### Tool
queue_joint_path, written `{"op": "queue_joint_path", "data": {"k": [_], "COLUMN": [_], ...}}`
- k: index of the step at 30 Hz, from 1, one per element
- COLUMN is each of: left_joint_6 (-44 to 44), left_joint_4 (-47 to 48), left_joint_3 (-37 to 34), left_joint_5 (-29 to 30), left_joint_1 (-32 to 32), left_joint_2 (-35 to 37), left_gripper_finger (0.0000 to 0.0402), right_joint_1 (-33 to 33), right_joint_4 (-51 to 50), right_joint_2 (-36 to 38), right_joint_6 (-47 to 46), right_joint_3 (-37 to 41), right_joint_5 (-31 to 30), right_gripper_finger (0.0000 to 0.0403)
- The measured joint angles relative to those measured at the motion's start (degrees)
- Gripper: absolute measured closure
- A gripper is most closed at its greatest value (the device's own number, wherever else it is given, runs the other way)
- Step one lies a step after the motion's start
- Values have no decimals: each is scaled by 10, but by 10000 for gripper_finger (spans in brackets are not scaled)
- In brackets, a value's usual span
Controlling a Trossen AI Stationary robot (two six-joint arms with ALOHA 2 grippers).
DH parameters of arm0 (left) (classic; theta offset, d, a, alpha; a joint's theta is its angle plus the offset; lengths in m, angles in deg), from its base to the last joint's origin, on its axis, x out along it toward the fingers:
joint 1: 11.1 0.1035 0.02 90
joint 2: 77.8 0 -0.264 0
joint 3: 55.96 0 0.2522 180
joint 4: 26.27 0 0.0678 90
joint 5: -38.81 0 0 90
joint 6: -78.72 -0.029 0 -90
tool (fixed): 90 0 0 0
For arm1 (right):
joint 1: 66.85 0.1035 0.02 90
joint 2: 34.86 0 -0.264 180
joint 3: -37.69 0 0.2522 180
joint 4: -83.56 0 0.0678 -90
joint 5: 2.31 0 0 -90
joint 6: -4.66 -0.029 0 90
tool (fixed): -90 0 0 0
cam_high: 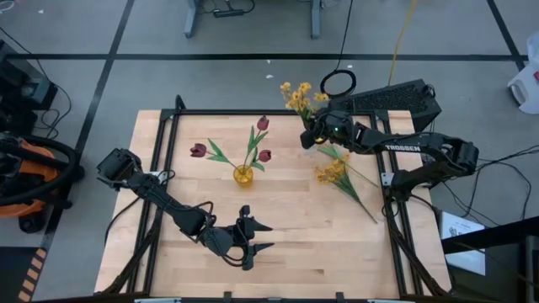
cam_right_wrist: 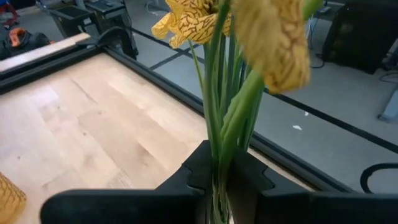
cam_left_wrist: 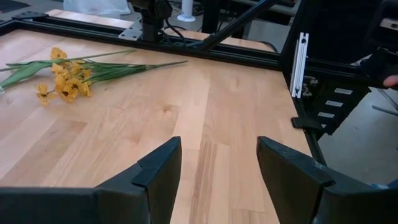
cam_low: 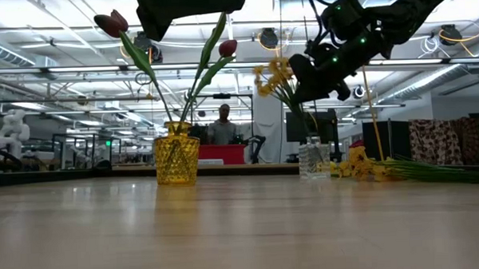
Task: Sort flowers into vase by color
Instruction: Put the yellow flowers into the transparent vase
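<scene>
Yellow vase: a faceted yellow glass vase (cam_high: 242,175) stands mid-bench with three dark red tulips (cam_high: 264,123) on green stems fanning out of it.
Clear vase: in the low view a small clear glass vase (cam_low: 313,157) stands below the right arm's fingers; green stems reach down toward it, but whether they sit inside cannot be told.
Right gripper (cam_right_wrist: 217,175): raised over the bench's far right part, its fingers pressed nearly together around a bunch of green stems topped with yellow flowers (cam_high: 297,95).
Left gripper (cam_high: 263,236): raised over the near edge of the light wooden bench (cam_high: 286,252), pointing toward the right side, fingers spread apart with nothing between them.
Loose spray: a spray of small yellow blossoms (cam_high: 334,171) on long green stems lies flat on the bench's right side, near the right arm.
</scene>
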Motion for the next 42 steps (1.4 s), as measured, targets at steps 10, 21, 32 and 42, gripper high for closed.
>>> {"op": "queue_joint_path", "data": {"k": [10, 21, 32, 42], "left_joint_6": [0, -1, -1, 2], "left_joint_4": [0, 0, 2, 13], "left_joint_3": [0, 0, 0, 0], "left_joint_5": [0, 0, 0, 0], "left_joint_1": [0, 0, 0, 1], "left_joint_2": [0, 0, 0, 0], "left_gripper_finger": [188, 188, 188, 188], "right_joint_1": [0, 0, 0, 8], "right_joint_4": [-49, -77, -122, -253], "right_joint_2": [0, 0, 26, 114], "right_joint_6": [-18, -44, -55, -62], "right_joint_3": [0, 0, 0, 0], "right_joint_5": [0, 0, 0, 4], "right_gripper_finger": [371, 322, 234, 189]}}
